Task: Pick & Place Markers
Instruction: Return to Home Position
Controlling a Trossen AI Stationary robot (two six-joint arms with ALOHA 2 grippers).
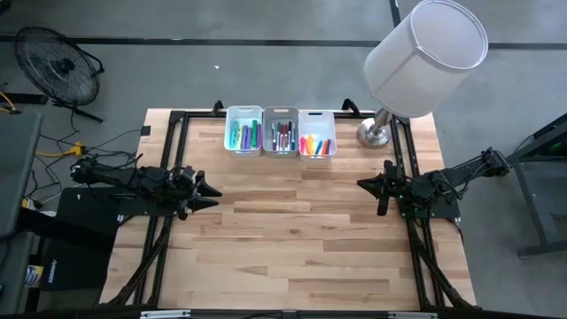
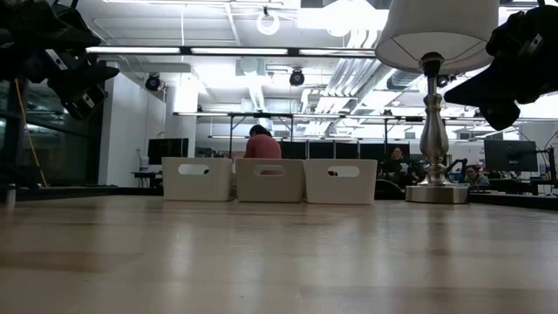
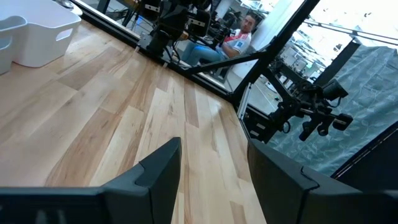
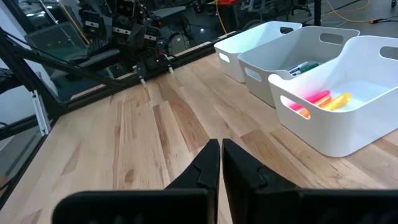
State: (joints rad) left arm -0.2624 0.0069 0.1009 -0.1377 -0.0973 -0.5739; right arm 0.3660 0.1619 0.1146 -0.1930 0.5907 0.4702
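The markers lie sorted in two white bins and a grey one between them at the table's far edge: green, teal and purple ones in the left bin [image 1: 244,131], red and dark ones in the middle bin [image 1: 282,133], pink, orange and yellow ones in the right bin [image 1: 317,135]. Pink and yellow markers [image 4: 323,99] show inside the nearest bin in the right wrist view. My left gripper [image 1: 213,190] hovers open at the table's left side with nothing between its fingers [image 3: 214,180]. My right gripper [image 1: 363,184] hovers shut at the right side, holding nothing [image 4: 221,163].
A lamp with a white shade [image 1: 425,53] stands on its silver base [image 1: 374,133] at the far right corner, beside the right bin. Bare wooden tabletop [image 1: 292,230] spreads between the two arms and toward the near edge. People sit in the room beyond the table [image 2: 260,144].
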